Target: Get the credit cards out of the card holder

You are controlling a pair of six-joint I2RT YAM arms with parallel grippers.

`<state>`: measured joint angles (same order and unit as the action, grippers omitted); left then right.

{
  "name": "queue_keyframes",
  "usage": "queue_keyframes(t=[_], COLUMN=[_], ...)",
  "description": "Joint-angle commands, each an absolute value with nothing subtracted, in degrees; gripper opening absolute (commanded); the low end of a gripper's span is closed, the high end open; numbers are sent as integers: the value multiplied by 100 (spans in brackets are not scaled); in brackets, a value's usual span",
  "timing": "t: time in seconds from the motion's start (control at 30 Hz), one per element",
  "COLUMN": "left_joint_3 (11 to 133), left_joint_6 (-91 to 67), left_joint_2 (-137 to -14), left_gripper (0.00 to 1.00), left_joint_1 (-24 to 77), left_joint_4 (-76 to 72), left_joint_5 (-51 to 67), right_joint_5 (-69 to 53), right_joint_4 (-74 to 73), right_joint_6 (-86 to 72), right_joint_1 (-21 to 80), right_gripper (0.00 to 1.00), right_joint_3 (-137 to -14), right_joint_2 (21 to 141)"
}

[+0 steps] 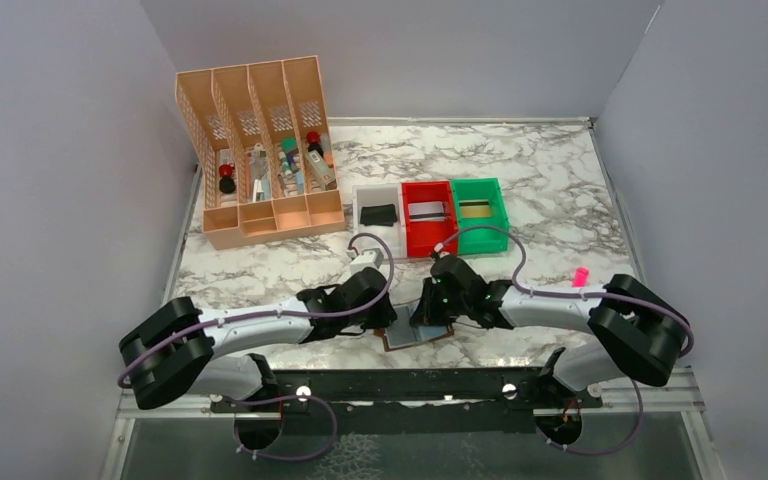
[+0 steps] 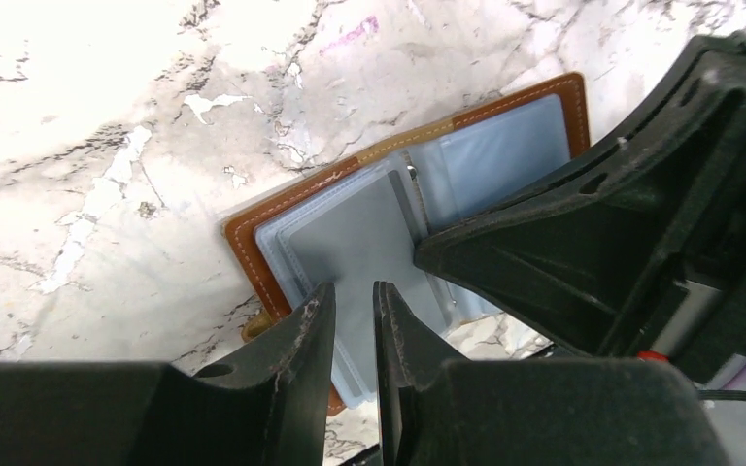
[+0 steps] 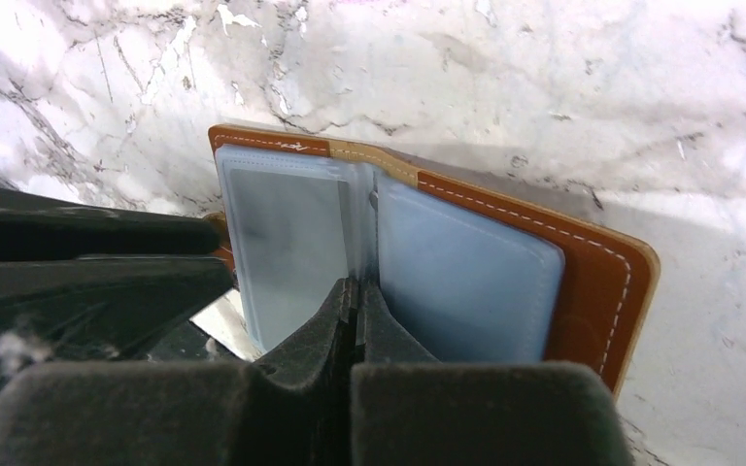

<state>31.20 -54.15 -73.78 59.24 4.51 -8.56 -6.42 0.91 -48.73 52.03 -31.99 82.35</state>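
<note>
The brown card holder [image 1: 415, 336] lies open on the marble near the table's front edge, its clear grey-blue sleeves facing up. In the left wrist view the card holder [image 2: 245, 243] shows a greyish card [image 2: 350, 233] inside its left sleeve; the same card [image 3: 282, 243] shows in the right wrist view, beside the card holder's brown cover [image 3: 593, 282]. My left gripper [image 1: 385, 318] hovers over that sleeve's near edge, jaws a narrow gap apart [image 2: 353, 291] with nothing between them. My right gripper [image 1: 430, 310] is shut [image 3: 357, 286] on the upright sleeve leaves at the holder's spine.
A white bin [image 1: 377, 190], a red bin [image 1: 430, 242] and a green bin [image 1: 480, 242] stand in a row behind the grippers, each with a flat item inside. A peach desk organizer [image 1: 260, 215] stands at the back left. A small pink object [image 1: 581, 275] lies at the right.
</note>
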Motion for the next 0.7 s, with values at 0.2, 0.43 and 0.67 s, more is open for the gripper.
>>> queue_keyframes(t=[0.2,0.43,0.67], left_joint_3=[2881,2773,2751], left_joint_6=[-5452,-5493,-5524], left_joint_2=[-6408,-6294,-6322], left_gripper=[27,28,29], left_joint_1=[5906,5906,5906], left_joint_4=[645,604,560], left_joint_5=[-1362,-1312,-1274], right_joint_5=[-832,-1279,-1684], right_joint_4=[978,1360,1969], right_joint_6=[-5476,-5790,-6241], right_joint_1=[5113,4916,4724], right_gripper=[1,1,1], right_joint_3=[-2536,-2374,-2078], right_joint_2=[7533,7292,7715])
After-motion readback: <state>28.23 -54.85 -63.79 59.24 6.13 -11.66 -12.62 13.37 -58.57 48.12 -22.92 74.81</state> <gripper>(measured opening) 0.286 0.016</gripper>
